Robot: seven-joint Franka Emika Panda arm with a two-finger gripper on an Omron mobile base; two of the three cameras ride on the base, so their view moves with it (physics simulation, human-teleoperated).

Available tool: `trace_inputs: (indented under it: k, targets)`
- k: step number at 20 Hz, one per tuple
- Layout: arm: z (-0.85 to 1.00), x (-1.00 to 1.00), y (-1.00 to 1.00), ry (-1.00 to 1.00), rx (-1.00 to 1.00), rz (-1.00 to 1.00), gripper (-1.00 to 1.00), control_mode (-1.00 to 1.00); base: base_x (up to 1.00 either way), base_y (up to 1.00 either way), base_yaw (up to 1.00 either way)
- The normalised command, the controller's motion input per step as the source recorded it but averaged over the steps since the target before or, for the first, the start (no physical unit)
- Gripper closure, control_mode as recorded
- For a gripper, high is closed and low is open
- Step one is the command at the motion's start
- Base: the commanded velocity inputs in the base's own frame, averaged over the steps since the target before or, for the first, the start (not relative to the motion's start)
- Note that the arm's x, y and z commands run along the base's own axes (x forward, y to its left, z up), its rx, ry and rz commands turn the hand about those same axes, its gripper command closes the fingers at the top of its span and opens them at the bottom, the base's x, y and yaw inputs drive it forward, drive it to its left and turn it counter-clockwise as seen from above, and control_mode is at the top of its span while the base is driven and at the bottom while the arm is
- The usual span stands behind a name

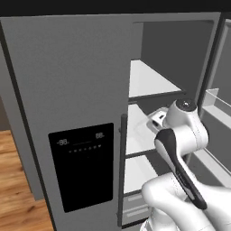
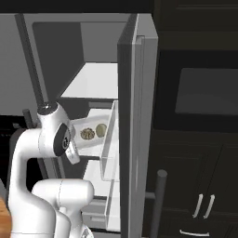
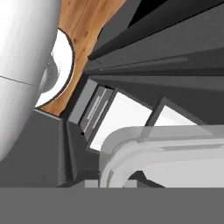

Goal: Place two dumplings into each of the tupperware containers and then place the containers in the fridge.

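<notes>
Fingers were clenched on the shallow white translucent tupperware container (image 2: 90, 135), which held two lumpy olive-beige dumplings (image 2: 93, 132) and sat over a white middle shelf (image 1: 135, 135) inside the open grey metallic fridge (image 1: 67, 76).

Arm stretched forward, claw pinched on the container's rim

The white arm (image 1: 168, 194) comes up from well below and behind the claw (image 1: 154, 121), bends at a chunky rounded joint, then runs a dark-striped link up and forward toward it. The wrist (image 1: 184, 118) sits just behind the claw and a touch above it, with its round cap facing up. From the right base camera the same arm (image 2: 28, 167) climbs almost straight up, then hooks over at the top so the hand (image 2: 69, 148) hangs just below and ahead of that top joint. The jaws are closed on the container's thin rim, and I can't actually make out the fingertips.
</notes>
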Motion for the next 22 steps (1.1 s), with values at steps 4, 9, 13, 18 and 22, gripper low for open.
trace_inputs:
  k: [4,9,13,18,22]
  targets:
    - [-0.32,0.00,-0.28,0.00,-0.01,0.51,1.00,-1.00,0.00,0.00,0.00]
    - [-0.51,0.04,-0.16,0.00,-0.09,0.35,1.00,-1.00,0.00,0.00,0.00]
    - [-0.33,0.49,0.00,0.00,-0.16,0.11,1.00,-1.00,0.00,0.00,0.00]
    - [-0.26,0.83,0.06,0.00,-0.11,0.00,1.00,-1.00,0.00,0.00,0.00]
    - [-0.11,0.99,-0.26,0.00,0.00,0.02,1.00,-1.00,0.00,0.00,0.00]
